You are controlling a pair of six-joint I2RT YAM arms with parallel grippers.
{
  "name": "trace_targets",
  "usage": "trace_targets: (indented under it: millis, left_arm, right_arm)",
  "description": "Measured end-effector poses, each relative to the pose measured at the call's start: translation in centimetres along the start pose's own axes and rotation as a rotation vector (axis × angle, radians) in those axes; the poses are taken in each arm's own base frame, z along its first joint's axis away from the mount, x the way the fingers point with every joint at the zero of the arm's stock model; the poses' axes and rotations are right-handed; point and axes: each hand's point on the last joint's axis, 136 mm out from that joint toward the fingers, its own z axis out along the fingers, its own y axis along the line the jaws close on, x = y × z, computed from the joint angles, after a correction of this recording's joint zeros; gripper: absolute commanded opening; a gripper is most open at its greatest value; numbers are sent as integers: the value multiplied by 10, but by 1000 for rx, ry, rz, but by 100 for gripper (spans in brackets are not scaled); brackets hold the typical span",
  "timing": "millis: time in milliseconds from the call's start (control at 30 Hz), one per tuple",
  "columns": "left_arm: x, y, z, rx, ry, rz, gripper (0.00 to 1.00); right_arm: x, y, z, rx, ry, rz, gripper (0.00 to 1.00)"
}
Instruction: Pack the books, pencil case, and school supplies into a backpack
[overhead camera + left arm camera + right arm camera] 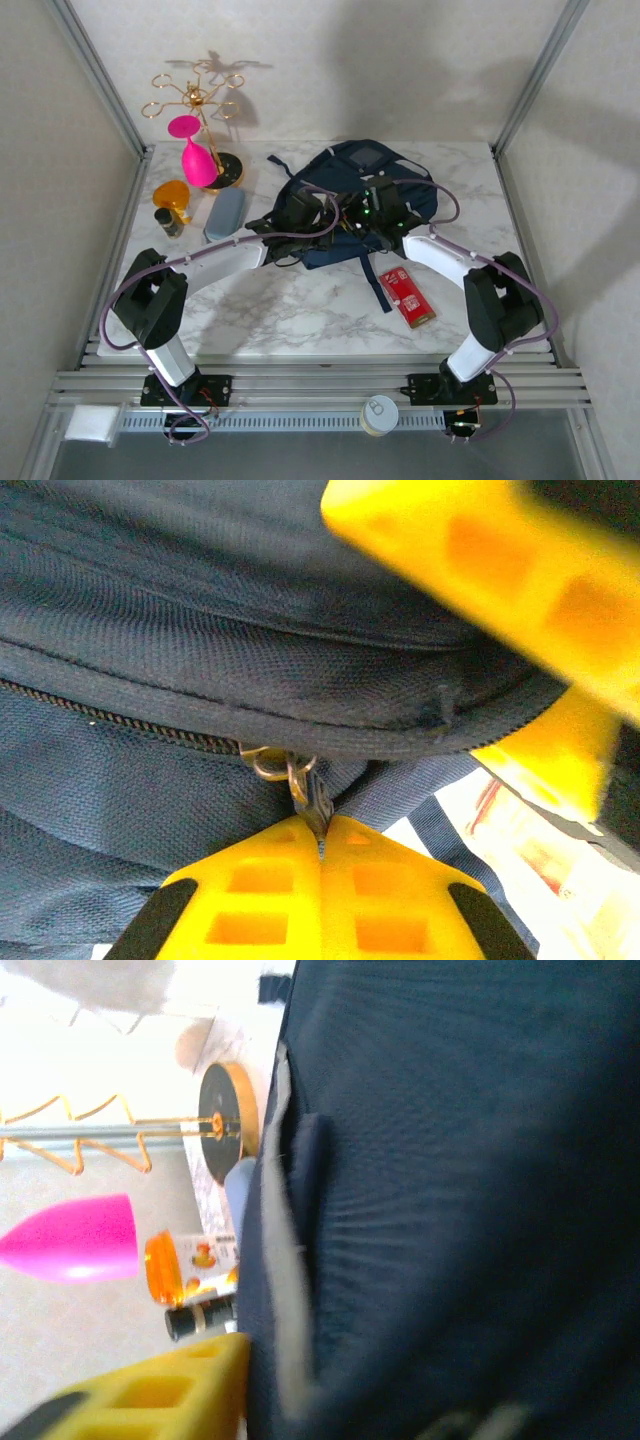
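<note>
Backpack, navy blue fabric with pale grey trim (330, 170), lies mid-table toward the far side of the white marble table (300, 310), with both grippers at its near edge.

Risks, near to far:
- Flat red rectangular pack with white print (407, 297) lies near right, just beside a dark strap (372, 280). If the bag drags, the strap could sweep the pack along.
- Left gripper (320, 840) is pinched fully closed on the small metal zipper pull (312, 798), and looks to have only its tip. An off-axis tug → the pull slips out, or the soft fabric bunches and the slider jams.
- Only the right gripper visibly anchors the bag. Without a brace from the right gripper (378, 212), I'd expect the whole bag to slide instead of the zip running.
- Soft grey-blue pencil case (225, 213) lies just left of the bag, with a pink glass (195, 150) on a gold wire stand (200, 100) farther back. A wide left-elbow swing could knock them.

Pose: left arm reaches in low from near left, forearm running right to the bag. Right arm mirrors it from near right. One yellow finger (160, 1395) sits beside the fabric. The right jaws hold the bag's fabric edge.
</note>
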Motion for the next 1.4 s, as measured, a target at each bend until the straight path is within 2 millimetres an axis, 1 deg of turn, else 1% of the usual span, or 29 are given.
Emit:
trace_targets:
  millis: [67,100,167,233,333,433,500,567,667,733,767,800,833,900,1000,1067,1133,1233,1300,1400]
  left_arm:
    - [0,4,1,-4,-2,-5,0]
    - [2,6,1,-7,-2,-7,0]
    - [4,11,-1,-12,-8,-9,0]
    - [6,16,-7,-16,-17,-13,0]
    - [5,24,-24,-26,-46,-22,0]
    - [5,30,-46,-28,-84,-30,0]
    - [12,36,-60,-33,-87,-34,0]
    - [18,45,-68,-49,-79,-45,0]
    - [22,61,-69,-86,-65,-69,0]
    - [23,64,-68,-84,-53,-80,0]
    - [23,61,-66,-74,-50,-80,0]
    - [25,54,-64,-60,-42,-71,8]
    - [25,46,-61,-45,-35,-57,18]
    - [22,18,-54,-2,-30,-24,23]
    - [10,-27,-44,67,-52,1,29]
    - [5,-44,-40,88,-73,1,36]
    - [5,-52,-33,89,-79,-17,40]
    - [6,-56,-18,68,-66,-35,42]
    - [8,-54,-7,46,-54,-50,43]
    - [9,-51,1,17,-56,-65,43]
  right_arm:
    - [-3,-1,2,3,-21,12,4]
    - [-4,0,3,3,-26,10,0]
    - [-4,2,6,3,-26,-2,0]
    - [-2,8,13,3,-7,-34,0]
    - [1,19,21,-4,24,-110,0]
    - [8,18,19,-2,74,-194,0]
    - [10,13,13,5,125,-251,0]
    - [8,9,3,-3,179,-286,0]
    - [-4,2,-19,-21,235,-312,0]
    - [-11,-5,-33,-28,254,-310,0]
    - [-14,-8,-39,-30,260,-306,0]
    - [-14,-9,-42,-37,268,-304,0]
    - [-12,-10,-43,-40,275,-301,0]
    - [-7,-10,-43,-56,290,-300,0]
    - [-6,-10,-42,-65,290,-287,0]
    - [-6,-9,-42,-71,288,-282,0]
    - [-7,-8,-42,-77,286,-274,0]
    - [-7,-5,-42,-90,285,-269,0]
    - [-7,-5,-41,-93,285,-263,0]
    - [-6,-5,-41,-95,286,-255,0]
